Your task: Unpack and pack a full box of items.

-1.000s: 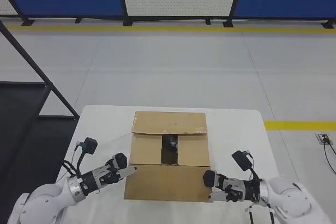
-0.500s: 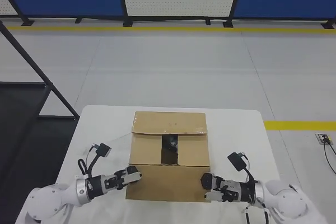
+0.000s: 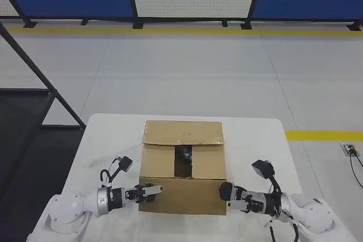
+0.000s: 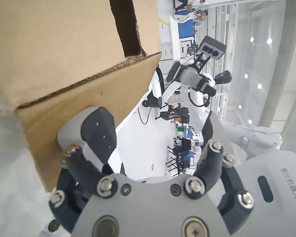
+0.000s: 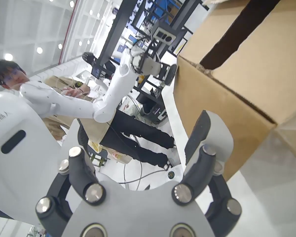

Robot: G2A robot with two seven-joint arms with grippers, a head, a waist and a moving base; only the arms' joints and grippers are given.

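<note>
Bench top (image 3: 103, 136), white and rectangular, ran under it all. Toward its near left side the left claw (image 3: 152, 190) sat at the near left corner of the brown cardboard box (image 3: 181, 169), its jaws spread wide and gripping nothing. The left wrist view showed this claw (image 4: 155, 114) with one black-padded finger (image 4: 98, 134) lying against the edge of the near flap (image 4: 39, 129). The box stood mid-bench, far flap (image 3: 183, 132) laid back flat, the two side flaps folded inward with a narrow gap between them, where a dark item (image 3: 185, 155), too small to make out, showed inside. At the near right corner the right claw (image 3: 225, 193) was likewise open and empty, one finger (image 5: 207, 134) just beside the flap's corner.
</note>
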